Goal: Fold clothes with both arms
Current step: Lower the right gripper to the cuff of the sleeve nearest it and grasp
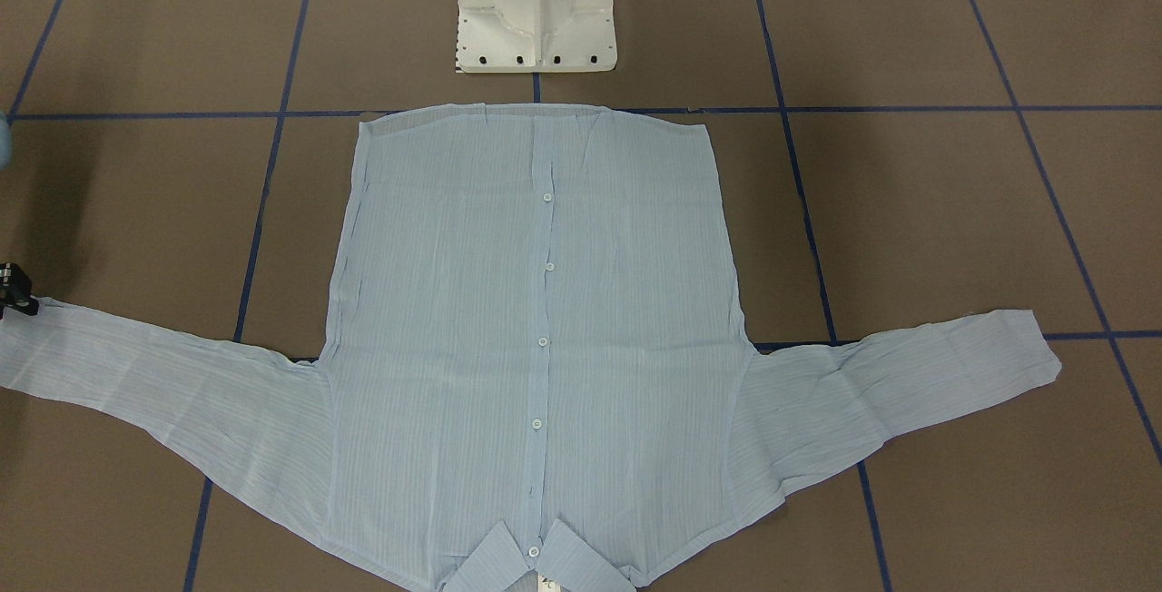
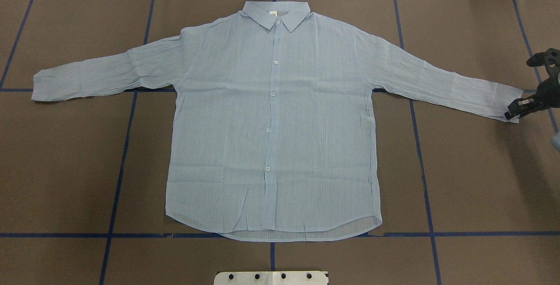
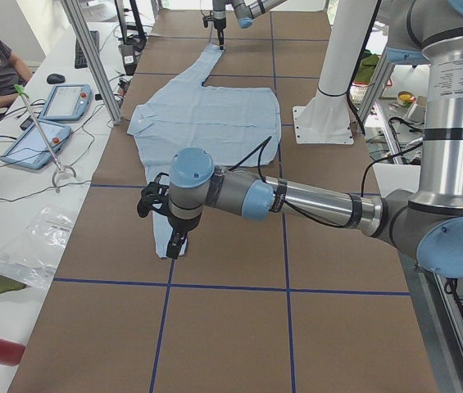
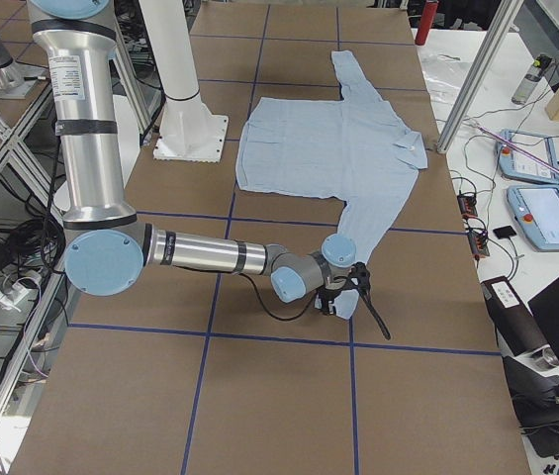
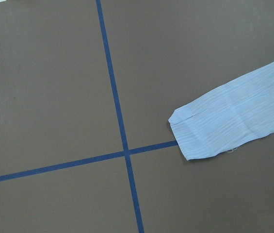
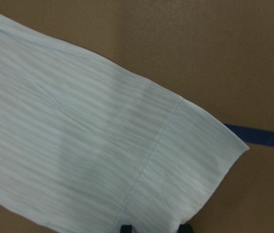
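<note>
subject garment: the shirt (image 2: 271, 123) lies flat, front up and buttoned, on the brown table (image 2: 472, 180). its hem is toward the white pedestal base (image 1: 536, 6) and its collar (image 2: 276, 14) is at the far side from it. the sleeves are spread outward, one to each side.

right gripper (image 2: 516, 110): it sits low at the very end of the right sleeve. its wrist view shows two dark fingertips (image 6: 125, 228) standing apart at the outer edge of the right cuff (image 6: 185, 160). the cuff's edge lies across the gap between them, and no clamping on the cloth is visible. the cuff lies flat, with one corner over a blue tape line (image 6: 267, 138).

left gripper (image 3: 170, 233): it appears only in the side view, hanging over the end of the left sleeve. whether its jaws are apart or together cannot be told. its wrist view looks down on the left cuff (image 5: 200, 131), which lies flat beside a tape crossing, its end meeting one line.
</note>
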`<move>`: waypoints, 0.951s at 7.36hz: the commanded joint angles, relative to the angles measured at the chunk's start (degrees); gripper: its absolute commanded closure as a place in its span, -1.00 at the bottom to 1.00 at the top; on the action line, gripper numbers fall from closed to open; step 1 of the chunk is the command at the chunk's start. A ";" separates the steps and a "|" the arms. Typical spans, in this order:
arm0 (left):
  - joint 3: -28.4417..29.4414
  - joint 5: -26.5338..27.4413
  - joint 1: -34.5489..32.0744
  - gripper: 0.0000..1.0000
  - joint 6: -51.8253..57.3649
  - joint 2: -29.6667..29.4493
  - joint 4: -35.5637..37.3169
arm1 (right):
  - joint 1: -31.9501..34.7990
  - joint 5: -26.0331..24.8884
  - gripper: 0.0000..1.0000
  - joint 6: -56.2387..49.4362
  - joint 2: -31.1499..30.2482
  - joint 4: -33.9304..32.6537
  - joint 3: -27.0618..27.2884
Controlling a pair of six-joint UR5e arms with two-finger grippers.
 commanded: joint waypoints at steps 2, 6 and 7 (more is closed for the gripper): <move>0.07 0.09 0.00 -1.00 0.04 -0.04 0.00 | 0.81 0.53 0.42 -0.10 0.10 -0.53 0.57; 0.68 0.00 0.00 -1.00 -0.05 -0.04 0.00 | 1.25 0.53 0.32 -0.01 0.10 -0.62 0.57; 0.68 0.00 0.00 -1.00 -0.05 -0.13 0.00 | 1.25 0.44 0.34 -0.01 0.10 -0.71 0.57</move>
